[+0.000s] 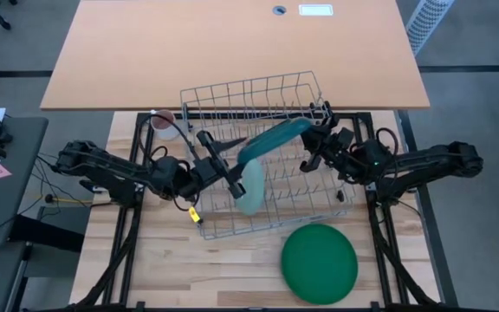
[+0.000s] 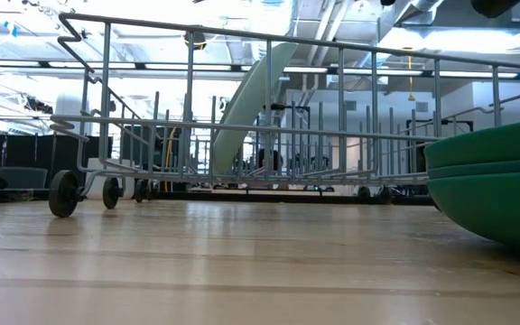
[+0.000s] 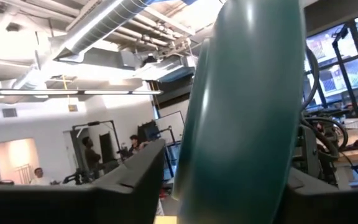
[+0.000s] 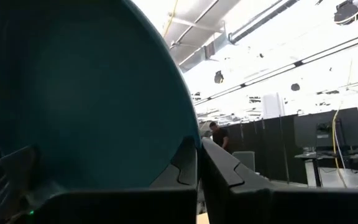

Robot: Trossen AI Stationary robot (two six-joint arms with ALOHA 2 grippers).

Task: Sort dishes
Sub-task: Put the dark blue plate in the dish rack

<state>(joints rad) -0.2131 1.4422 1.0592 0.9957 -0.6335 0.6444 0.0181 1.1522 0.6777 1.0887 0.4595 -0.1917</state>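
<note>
A dark teal plate (image 1: 275, 137) hangs tilted on edge over the wire rack (image 1: 258, 95), with my right gripper (image 1: 308, 143) shut on its right-hand rim. My left gripper (image 1: 232, 154) is open at the plate's other end, one finger on either side of the plate (image 3: 241, 124). A sliver of room shows between one finger (image 3: 142, 174) and the plate; whether the other finger touches, I cannot tell. A pale mint plate (image 1: 251, 186) stands leaning inside the rack. Dark green plates (image 1: 319, 260) lie stacked on the table in front of the rack. My right gripper pinches the teal plate's rim (image 4: 188, 140) between its two fingers (image 4: 222, 171). The fingers come from the table's right side, slanting upward. The plate is lifted clear above the rack and stands steeply tilted, its hollow face (image 4: 86, 93) toward my right wrist.
A small pinkish mug (image 1: 165, 120) stands at the rack's far left corner. The rack (image 2: 242, 41) rests on small wheels (image 2: 61, 194). The green stack (image 2: 495, 181) takes the near right of the table; bare wood lies at the near left. A brown tabletop (image 1: 232, 43) lies beyond.
</note>
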